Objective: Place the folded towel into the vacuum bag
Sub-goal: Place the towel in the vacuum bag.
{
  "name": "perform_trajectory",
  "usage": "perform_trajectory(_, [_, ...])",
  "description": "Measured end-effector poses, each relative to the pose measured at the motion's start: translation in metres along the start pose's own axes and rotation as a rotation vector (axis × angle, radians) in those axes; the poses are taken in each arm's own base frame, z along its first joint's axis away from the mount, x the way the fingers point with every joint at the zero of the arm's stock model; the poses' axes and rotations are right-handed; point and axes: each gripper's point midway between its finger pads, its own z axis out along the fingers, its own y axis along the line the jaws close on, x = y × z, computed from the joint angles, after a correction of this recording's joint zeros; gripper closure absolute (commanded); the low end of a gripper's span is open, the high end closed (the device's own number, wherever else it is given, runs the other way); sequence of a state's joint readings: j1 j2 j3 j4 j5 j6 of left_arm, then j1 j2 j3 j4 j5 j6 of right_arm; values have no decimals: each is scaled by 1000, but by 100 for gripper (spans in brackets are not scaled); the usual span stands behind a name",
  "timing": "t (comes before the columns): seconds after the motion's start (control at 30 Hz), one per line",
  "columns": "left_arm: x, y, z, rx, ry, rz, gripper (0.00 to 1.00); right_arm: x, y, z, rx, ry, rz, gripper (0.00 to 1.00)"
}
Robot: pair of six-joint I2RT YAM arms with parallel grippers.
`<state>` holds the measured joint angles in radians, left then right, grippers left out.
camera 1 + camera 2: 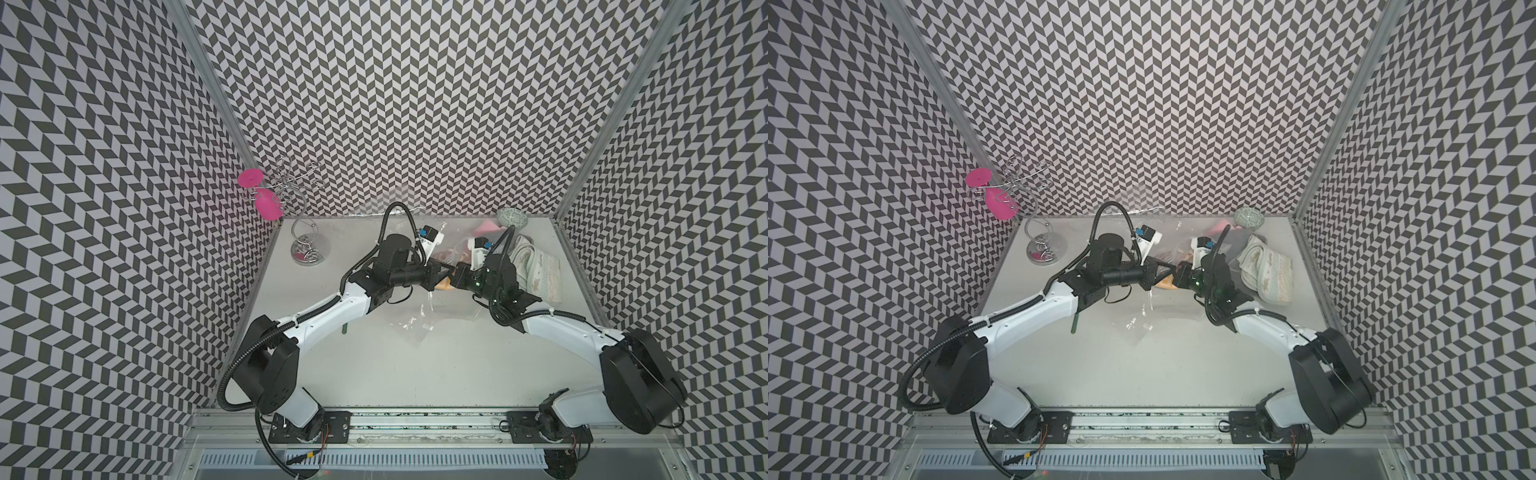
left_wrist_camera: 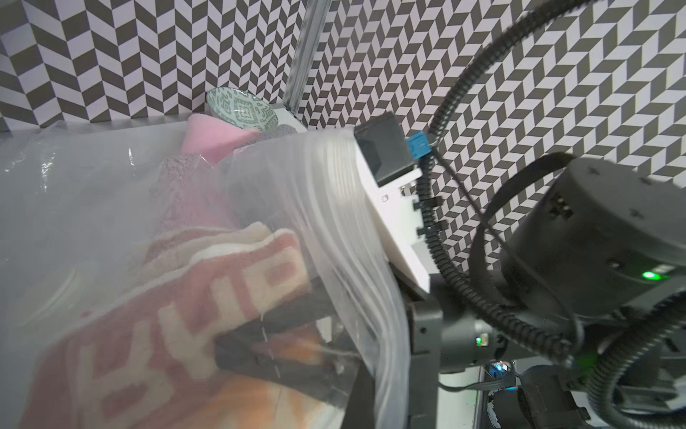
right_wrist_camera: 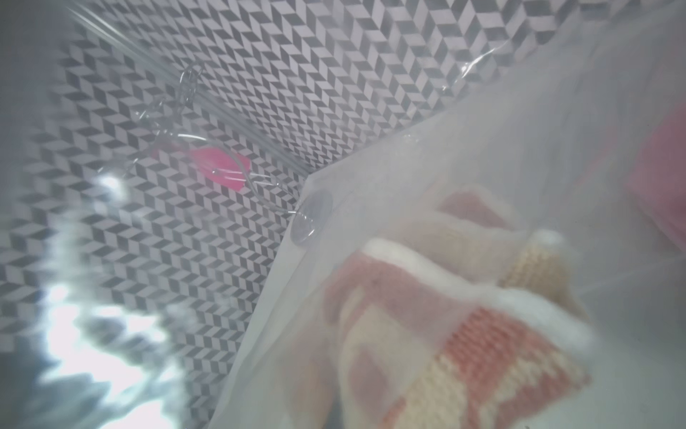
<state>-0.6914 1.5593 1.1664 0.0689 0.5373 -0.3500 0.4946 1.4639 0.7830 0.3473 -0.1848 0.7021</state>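
Over the table (image 1: 415, 374), in both top views, your left gripper (image 1: 439, 274) and right gripper (image 1: 454, 279) meet at the mouth of the vacuum bag (image 1: 415, 328) mid-table. The left jaws are pressed together.

In the left wrist view, the right jaws, behind film, pinch the folded towel (image 2: 178, 315) inside that mouth. You can read its blocky red-and-cream pattern as lettering.

In the right wrist view, the towel shows blurred through plastic.

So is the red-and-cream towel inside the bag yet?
In, it looks like: the left wrist view shows the towel behind the film of the bag, with its mouth draped over the right gripper holding it.
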Motion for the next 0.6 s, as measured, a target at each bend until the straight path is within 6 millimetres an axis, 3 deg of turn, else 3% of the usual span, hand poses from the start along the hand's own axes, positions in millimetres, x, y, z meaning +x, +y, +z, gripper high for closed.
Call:
perform_trajectory(0.07, [0, -3, -1, 15, 3, 6, 100, 7, -13, 11, 28, 8, 36, 96])
perform_trajectory(0.13, [-1, -8, -3, 34, 1, 16, 100, 15, -25, 22, 50, 20, 67, 84])
perform_trajectory(0.2, [-4, -10, -7, 42, -11, 21, 100, 22, -33, 31, 59, 31, 89, 58])
perform_trajectory(0.27, [-7, -7, -14, 42, -32, 12, 100, 23, -33, 37, 50, 35, 95, 42])
perform_trajectory(0.43, [-9, 23, -25, -47, -67, -44, 100, 9, -16, 34, 9, 19, 52, 32])
perform_trajectory(0.6, [-7, 47, -25, -138, -84, -81, 100, -4, 3, -1, -1, 0, -28, 32])
